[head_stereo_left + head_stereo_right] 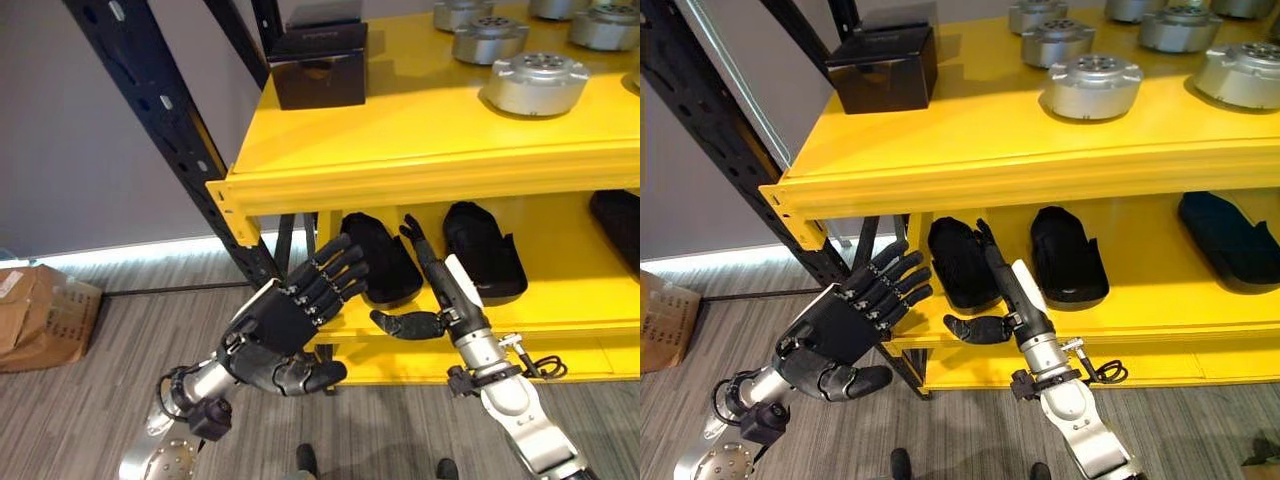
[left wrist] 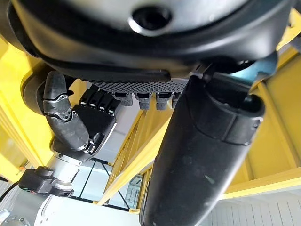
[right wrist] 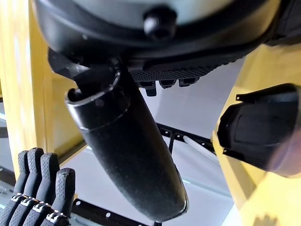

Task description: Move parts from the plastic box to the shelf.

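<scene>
Silver round metal parts [image 1: 536, 82] sit on the top board of the big yellow metal shelf [image 1: 420, 165], well back from its front edge. There are several of them, each a flat drum shape with small holes on top. The shelf is held up by dark blue posts [image 1: 150, 110] with holes in them.

A black box [image 1: 320, 65] stands on the same top board, near the left corner and apart from the silver parts.

On the lower yellow board lie long black hollow shapes [image 1: 1068, 252], side by side with small gaps between them.

A brown cardboard box [image 1: 40, 315] rests on the grey wood floor, far to the left.

The robot's left hand [image 1: 290, 315] is held up in front of the lower board. Its fingers are straight and close together, its thumb points out to the side, and it holds nothing.

The robot's right hand [image 1: 1002, 285] reaches up toward the lower board, just in front of the black shapes. Its fingers are straight too, its thumb sticks out to the left, and it is empty.
</scene>
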### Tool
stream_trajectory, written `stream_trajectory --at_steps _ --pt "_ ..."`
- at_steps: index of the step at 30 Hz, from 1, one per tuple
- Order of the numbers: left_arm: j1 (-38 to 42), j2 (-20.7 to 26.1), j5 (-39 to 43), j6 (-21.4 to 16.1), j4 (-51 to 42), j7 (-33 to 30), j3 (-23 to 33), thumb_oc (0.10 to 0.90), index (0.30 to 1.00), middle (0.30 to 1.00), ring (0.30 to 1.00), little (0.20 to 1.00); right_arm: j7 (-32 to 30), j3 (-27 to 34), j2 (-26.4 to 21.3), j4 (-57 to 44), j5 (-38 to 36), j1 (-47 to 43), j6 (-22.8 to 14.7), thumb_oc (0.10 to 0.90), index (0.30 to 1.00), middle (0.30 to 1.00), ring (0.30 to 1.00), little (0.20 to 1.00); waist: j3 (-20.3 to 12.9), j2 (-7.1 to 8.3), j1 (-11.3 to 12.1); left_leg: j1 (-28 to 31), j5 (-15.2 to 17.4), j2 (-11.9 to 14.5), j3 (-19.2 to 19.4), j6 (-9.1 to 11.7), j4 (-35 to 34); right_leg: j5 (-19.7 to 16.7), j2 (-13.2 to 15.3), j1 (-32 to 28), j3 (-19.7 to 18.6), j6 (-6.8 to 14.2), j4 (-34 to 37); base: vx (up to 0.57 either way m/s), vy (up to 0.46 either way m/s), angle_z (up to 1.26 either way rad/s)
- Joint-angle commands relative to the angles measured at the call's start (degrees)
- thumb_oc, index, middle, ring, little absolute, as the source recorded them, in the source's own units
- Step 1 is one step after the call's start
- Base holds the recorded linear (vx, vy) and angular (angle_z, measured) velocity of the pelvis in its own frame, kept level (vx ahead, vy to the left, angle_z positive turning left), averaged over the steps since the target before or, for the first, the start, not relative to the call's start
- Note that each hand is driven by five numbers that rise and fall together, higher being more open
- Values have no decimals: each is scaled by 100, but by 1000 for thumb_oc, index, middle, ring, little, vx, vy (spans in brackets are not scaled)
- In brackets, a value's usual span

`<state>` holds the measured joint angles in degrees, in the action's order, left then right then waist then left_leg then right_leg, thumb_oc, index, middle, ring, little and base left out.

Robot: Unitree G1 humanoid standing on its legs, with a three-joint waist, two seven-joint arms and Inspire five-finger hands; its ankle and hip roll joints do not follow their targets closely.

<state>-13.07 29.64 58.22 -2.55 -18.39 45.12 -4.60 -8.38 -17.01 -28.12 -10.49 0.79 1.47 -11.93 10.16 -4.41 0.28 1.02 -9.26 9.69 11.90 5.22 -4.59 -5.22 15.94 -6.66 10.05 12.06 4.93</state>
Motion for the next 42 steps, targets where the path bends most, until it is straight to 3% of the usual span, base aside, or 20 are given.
stream_trajectory --at_steps 1,7,8,11,16,27,33,42 --pt "470 24 445 -423 -464 70 223 900 1000 1000 1000 1000 -261 182 171 -149 -107 -823 -432 900 1000 1000 1000 1000 13 205 92 391 1077 -201 285 -182 460 453 60 218 467 -300 -581 -1 22 10" --pt "430 7 484 -362 -428 217 311 900 1000 1000 1000 1000 -1101 225 291 466 361 -897 -435 900 1000 1000 1000 1000 -21 230 175 427 1087 -223 233 -209 457 440 63 133 506 -293 -540 28 -12 11" --pt "433 -15 453 -315 -422 281 304 900 1000 1000 1000 1000 -1653 295 365 646 760 -923 -421 900 1000 1000 1000 1000 -36 228 194 438 1092 -215 215 -216 462 453 63 117 520 -296 -560 47 -23 5" --pt "421 -75 382 -319 -422 205 268 900 1000 1000 1000 1000 -2083 342 508 724 1302 -943 -273 900 1000 1000 1000 1000 -46 196 197 463 1104 -209 192 -224 463 485 57 109 512 -298 -605 44 -2 1" --pt "347 -72 477 -357 -461 203 337 900 1000 1000 1000 1000 -2042 286 533 752 1397 -918 -72 900 1000 1000 1000 1000 -48 133 206 489 1093 -239 186 -216 422 477 60 84 485 -298 -565 3 7 0" --pt "346 -40 458 -414 -426 273 297 900 1000 1000 1000 1000 -1832 122 448 1106 1210 -1026 -153 900 1000 1000 1000 1000 -28 120 283 460 1072 -266 120 -215 419 469 104 88 559 -290 -586 0 0 1" --pt "407 -88 385 -115 -404 322 271 900 1000 1000 1000 1000 -1841 109 484 1324 1055 -1094 -136 900 1000 1000 1000 1000 3 104 316 426 1068 -277 106 -221 430 444 128 103 585 -279 -577 -7 -3 4" --pt "417 -105 362 -74 -401 322 287 900 1000 1000 1000 1000 -1848 174 539 1515 1135 -1123 -119 900 1000 1000 1000 1000 33 59 330 406 1057 -292 89 -222 437 439 159 123 608 -273 -606 0 0 0"
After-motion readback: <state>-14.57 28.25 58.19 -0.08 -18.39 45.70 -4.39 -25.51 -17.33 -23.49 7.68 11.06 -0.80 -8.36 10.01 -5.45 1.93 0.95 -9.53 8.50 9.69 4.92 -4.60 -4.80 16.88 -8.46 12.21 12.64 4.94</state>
